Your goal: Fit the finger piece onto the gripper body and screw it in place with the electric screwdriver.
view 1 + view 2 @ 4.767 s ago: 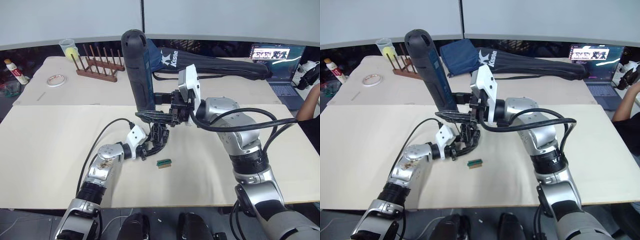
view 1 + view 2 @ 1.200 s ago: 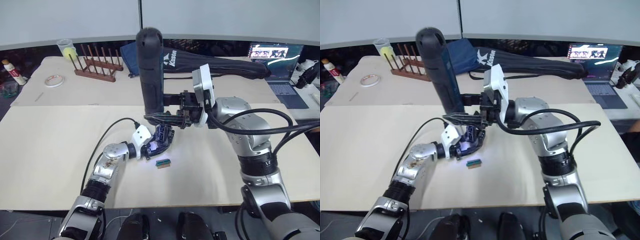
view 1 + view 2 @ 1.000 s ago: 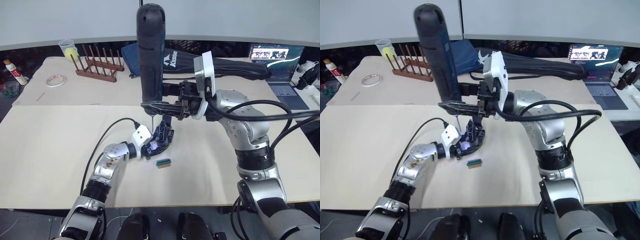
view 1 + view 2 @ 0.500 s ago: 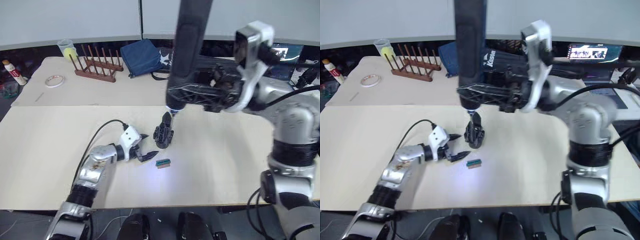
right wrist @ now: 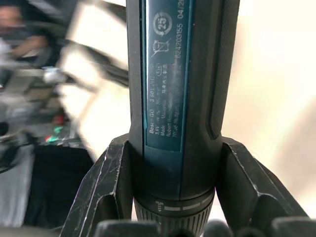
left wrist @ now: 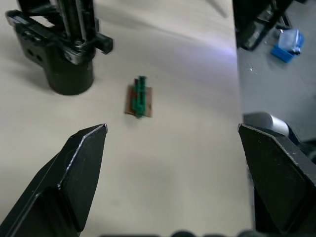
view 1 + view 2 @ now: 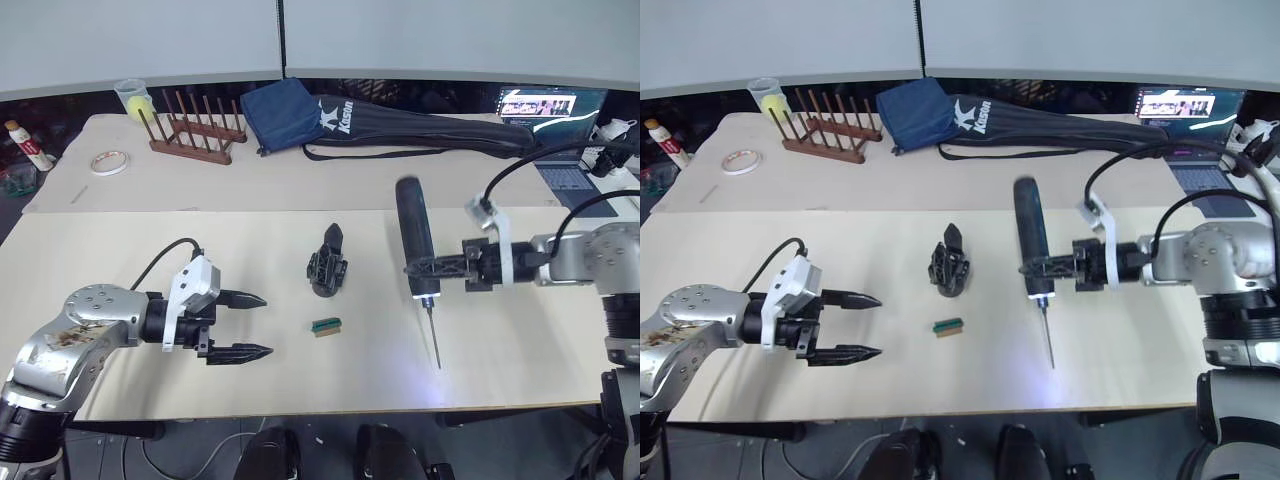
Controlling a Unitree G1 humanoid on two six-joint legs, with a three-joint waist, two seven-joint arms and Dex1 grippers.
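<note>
Right gripper (image 7: 1032, 267) fingers clamp the thick dark blue-black electric screwdriver (image 7: 1027, 232) low on its handle, right of frame centre; it is held above the beige tabletop (image 7: 1160, 350), thin silver bit (image 7: 1045, 338) pointing toward the bottom of the frame. Left gripper (image 7: 865, 326), lower left, fingers spread wide, holding nothing, hovering just over the tabletop.

Black blocky gripper body (image 7: 327, 268) stands upright at frame centre, well apart from both grippers, a pointed black finger sticking up from its top. Small green-and-brown block (image 7: 326, 325) lies just below it.

Judgement: screwing looks finished or paused, and the screwdriver is being set down. Next move likely calls for the right fingers to release the screwdriver, or to lift it again if a screw is left.

Hard to tell: whether the finger piece is the point on the gripper body; no screw head is resolvable. In the left wrist view the body's top is cut off. The screwdriver does not rest on the tabletop.
</note>
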